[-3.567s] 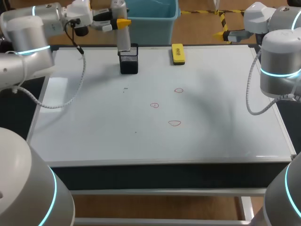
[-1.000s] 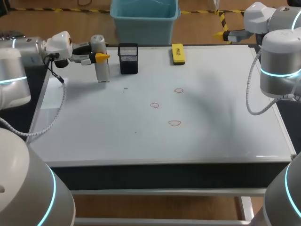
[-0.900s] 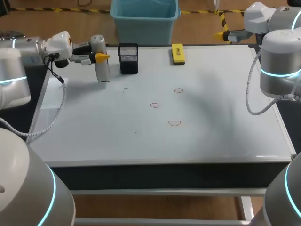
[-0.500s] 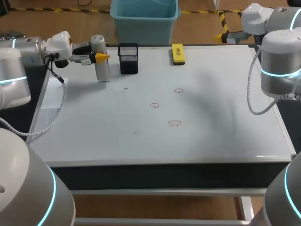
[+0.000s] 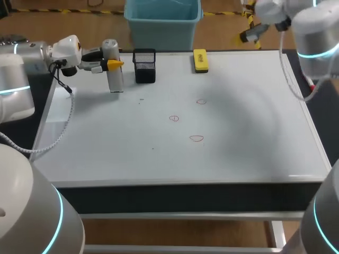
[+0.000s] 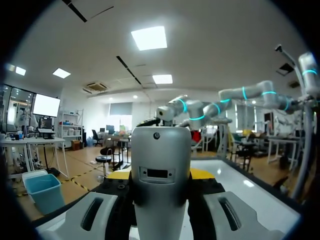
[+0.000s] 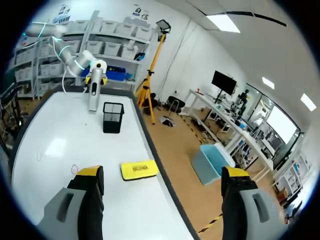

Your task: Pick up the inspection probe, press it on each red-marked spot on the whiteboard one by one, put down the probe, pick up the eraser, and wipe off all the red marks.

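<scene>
The inspection probe point(image 5: 113, 71), a grey cylinder, stands upright left of the black mesh holder point(image 5: 144, 66), and my left gripper point(image 5: 108, 64) is shut on its upper part. Whether its lower end touches the whiteboard point(image 5: 238, 132) I cannot tell. In the left wrist view the probe point(image 6: 161, 195) fills the gap between the yellow tips. Three red marks point(image 5: 201, 101) point(image 5: 174, 118) point(image 5: 196, 138) lie mid-board. The yellow eraser point(image 5: 200, 60) rests near the far edge. My right gripper point(image 7: 162, 172) hangs open above the far right edge, with the eraser point(image 7: 139, 170) ahead between its fingers.
The mesh holder point(image 7: 113, 117) stands at the board's far edge between the probe point(image 7: 93, 95) and the eraser. A cable loops from my left arm over the board's left edge point(image 5: 63, 111).
My right arm has swung leftwards toward the far edge near the eraser. My left arm and the probe have moved down and to the left of the holder.
</scene>
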Action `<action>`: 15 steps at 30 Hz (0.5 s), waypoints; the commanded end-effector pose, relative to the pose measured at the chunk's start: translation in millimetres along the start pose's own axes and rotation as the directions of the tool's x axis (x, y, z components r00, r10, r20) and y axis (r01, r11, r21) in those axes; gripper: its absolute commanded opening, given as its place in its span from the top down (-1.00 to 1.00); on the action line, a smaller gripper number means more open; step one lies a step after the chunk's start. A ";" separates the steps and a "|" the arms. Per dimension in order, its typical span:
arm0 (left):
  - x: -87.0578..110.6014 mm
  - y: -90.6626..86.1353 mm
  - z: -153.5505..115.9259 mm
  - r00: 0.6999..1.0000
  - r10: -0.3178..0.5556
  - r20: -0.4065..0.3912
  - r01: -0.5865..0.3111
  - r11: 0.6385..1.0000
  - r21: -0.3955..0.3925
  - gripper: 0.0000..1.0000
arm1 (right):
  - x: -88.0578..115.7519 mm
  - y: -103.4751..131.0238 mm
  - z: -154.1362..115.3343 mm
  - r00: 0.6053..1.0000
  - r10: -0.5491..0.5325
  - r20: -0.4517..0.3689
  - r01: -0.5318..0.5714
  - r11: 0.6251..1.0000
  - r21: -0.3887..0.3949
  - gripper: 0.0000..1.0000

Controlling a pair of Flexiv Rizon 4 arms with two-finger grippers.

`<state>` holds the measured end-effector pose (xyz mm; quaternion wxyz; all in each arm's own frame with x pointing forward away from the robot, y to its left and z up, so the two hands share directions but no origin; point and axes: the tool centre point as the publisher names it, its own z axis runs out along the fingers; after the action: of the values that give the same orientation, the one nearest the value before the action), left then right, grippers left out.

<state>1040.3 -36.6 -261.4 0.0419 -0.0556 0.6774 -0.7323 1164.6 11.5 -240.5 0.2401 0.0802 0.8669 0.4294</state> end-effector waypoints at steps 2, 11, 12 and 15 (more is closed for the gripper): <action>-0.1 0.0 0.5 1.000 0.002 0.000 -0.002 1.000 0.002 1.00 | -3.0 6.2 31.9 0.801 -0.251 -0.543 0.415 0.887 0.202 -1.00; -0.1 0.0 0.5 1.000 0.002 0.000 -0.002 1.000 0.002 1.00 | 17.4 8.5 67.8 0.553 -0.316 -0.771 0.704 0.672 0.229 -1.00; -0.1 0.0 0.5 1.000 0.002 0.000 -0.002 1.000 0.002 1.00 | 18.7 8.2 70.2 0.537 -0.317 -0.782 0.722 0.652 0.231 -1.00; -0.1 0.0 0.5 1.000 0.002 0.000 -0.002 1.000 0.002 1.00 | 22.2 5.0 74.8 0.497 -0.315 -0.809 0.771 0.588 0.245 -1.00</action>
<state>1040.3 -36.6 -261.4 0.0419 -0.0556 0.6774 -0.7323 1175.2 69.9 -282.3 0.1796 -0.1098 0.9322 0.2943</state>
